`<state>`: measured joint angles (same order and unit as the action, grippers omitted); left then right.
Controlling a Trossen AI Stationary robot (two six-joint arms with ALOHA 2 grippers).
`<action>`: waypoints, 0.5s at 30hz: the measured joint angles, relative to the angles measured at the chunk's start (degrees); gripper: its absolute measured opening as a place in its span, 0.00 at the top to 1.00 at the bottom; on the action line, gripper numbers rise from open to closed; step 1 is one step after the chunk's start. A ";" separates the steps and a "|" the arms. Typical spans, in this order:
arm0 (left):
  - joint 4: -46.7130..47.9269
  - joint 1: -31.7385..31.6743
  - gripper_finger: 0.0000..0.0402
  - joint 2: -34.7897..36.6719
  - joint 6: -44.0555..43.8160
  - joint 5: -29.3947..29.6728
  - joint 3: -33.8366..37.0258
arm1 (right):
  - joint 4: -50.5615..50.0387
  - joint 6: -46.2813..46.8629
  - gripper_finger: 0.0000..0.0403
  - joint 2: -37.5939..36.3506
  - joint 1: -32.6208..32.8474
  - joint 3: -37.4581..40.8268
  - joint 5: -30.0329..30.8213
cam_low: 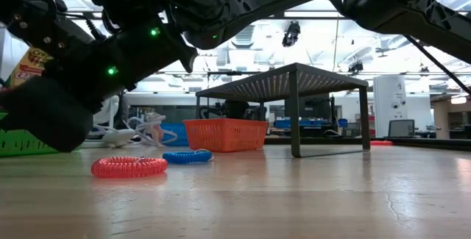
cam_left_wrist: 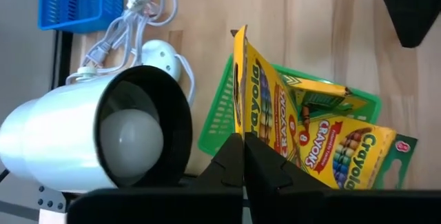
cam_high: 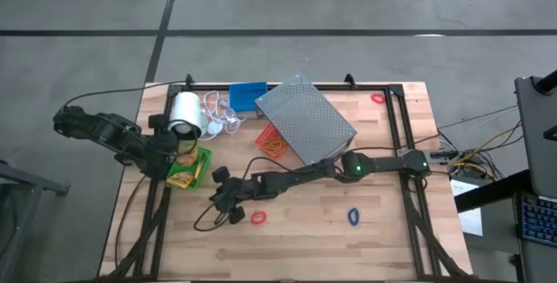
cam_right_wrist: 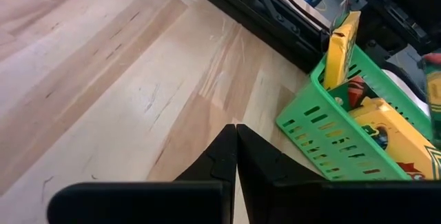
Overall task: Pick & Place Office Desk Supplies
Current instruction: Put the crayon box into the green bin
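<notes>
Three crayon boxes [cam_left_wrist: 303, 131], one green bin [cam_left_wrist: 220, 117]

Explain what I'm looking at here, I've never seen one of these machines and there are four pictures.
These are two dark robot arms at a wooden table, each ending in a two-finger gripper. One picture looks straight down, one looks level across the tabletop, and two come from cameras on the wrists.

The left gripper is shut and sits by a green bin holding three crayon boxes, beside a white lamp with its cord. The right gripper is shut too, holds nothing, and hovers over bare wood near that bin.

Also on the table: a grey perforated rack, an orange bin, a blue bin, and small red and blue coil bands.
</notes>
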<state>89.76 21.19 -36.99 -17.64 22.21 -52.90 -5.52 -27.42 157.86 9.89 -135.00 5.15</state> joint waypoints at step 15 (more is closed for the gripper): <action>-1.46 0.00 1.00 -0.02 1.88 -2.13 0.11 | 0.03 -0.39 0.98 -0.02 0.00 0.00 0.00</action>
<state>88.30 21.19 -37.01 -15.76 20.08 -52.80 -5.49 -27.81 157.84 9.89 -135.00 5.15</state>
